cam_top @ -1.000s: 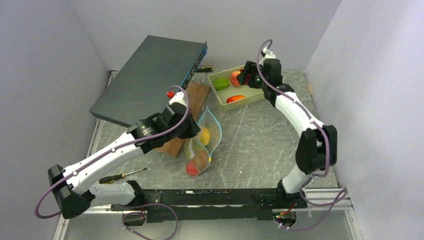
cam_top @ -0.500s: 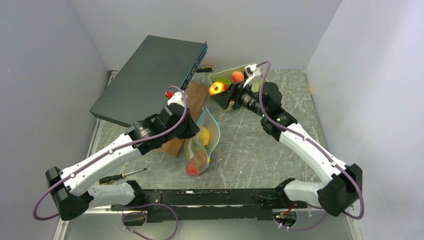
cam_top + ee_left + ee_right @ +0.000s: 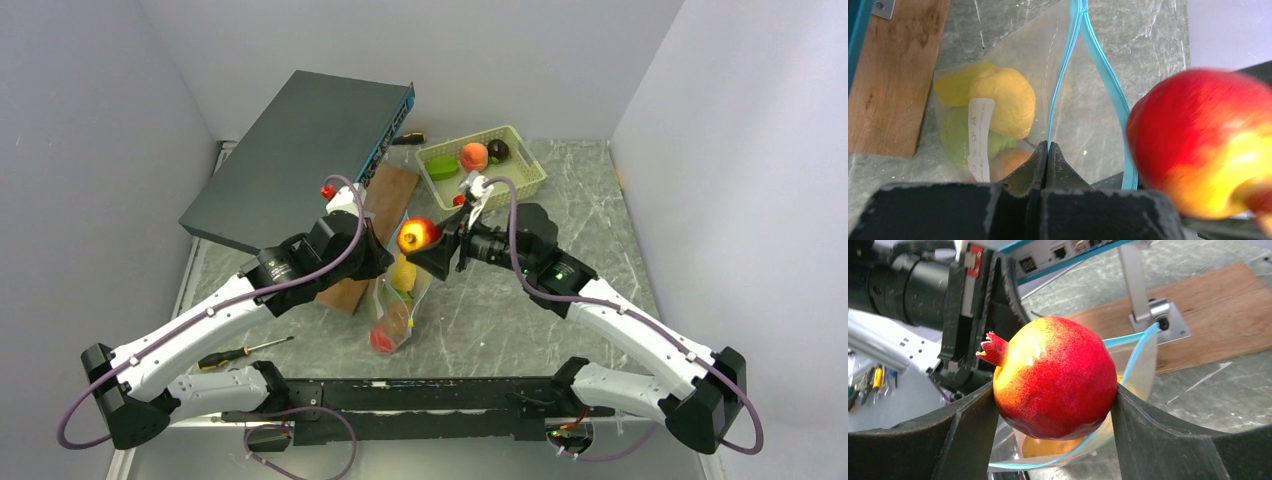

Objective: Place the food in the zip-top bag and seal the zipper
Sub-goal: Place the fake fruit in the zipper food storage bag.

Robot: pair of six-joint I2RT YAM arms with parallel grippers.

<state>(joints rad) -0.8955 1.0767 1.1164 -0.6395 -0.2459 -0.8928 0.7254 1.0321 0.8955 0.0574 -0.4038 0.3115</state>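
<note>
The clear zip-top bag [image 3: 398, 300] lies on the table with its teal zipper [image 3: 1064, 75] spread open. It holds a yellow fruit [image 3: 1000, 102], a green one [image 3: 955, 135], an orange one [image 3: 1005, 162] and a red one [image 3: 383, 339]. My left gripper [image 3: 1047, 146] is shut on the near zipper strip and holds the mouth up. My right gripper [image 3: 1053, 395] is shut on a red-and-yellow pomegranate [image 3: 1054, 377] and holds it just above the bag's mouth; it also shows in the top view [image 3: 418, 235] and the left wrist view [image 3: 1203, 145].
A pale green lattice basket [image 3: 528, 172] at the back holds an orange-red fruit [image 3: 473, 156], a green one [image 3: 443, 167] and a dark purple one [image 3: 497, 150]. A wooden board [image 3: 385, 195] and a dark box [image 3: 300, 150] lie left. A screwdriver [image 3: 240, 351] lies near the front.
My right arm has carried the pomegranate from the basket leftward and toward me, to just over the bag's open mouth. My left gripper has kept its hold on the zipper strip.
</note>
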